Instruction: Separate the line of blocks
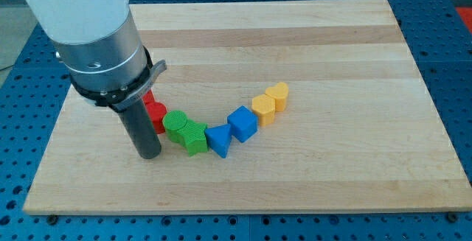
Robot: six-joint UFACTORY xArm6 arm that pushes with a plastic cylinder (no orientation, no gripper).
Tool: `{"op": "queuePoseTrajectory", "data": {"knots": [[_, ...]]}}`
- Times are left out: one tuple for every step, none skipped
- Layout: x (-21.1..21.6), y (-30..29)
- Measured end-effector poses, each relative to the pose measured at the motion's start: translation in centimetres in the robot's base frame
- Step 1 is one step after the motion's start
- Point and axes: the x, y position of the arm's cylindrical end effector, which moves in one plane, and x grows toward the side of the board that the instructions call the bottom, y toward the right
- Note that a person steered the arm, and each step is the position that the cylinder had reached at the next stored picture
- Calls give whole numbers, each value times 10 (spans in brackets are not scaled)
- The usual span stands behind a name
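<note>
Pale wooden board on a blue perforated bench. Curved, touching line of blocks: red block, partly hidden behind the rod, green cylinder, green block, blue triangular block, blue cube, orange block, yellow block. My tip: bare rod, nothing held, just left of the green cylinder, below the red block.

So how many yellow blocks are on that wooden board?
2. The yellow heart-shaped block sits at the right end of the curved line, and the yellow block touches it just below-left, beside the blue cube. None seem hidden, though the arm covers the line's left end.
</note>
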Motion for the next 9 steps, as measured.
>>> {"op": "queuePoseTrajectory", "data": {"knots": [[2,2],[13,14],[13,37],[15,63],[21,85],[12,87],[-2,76],[-2,42],[-1,58]]}}
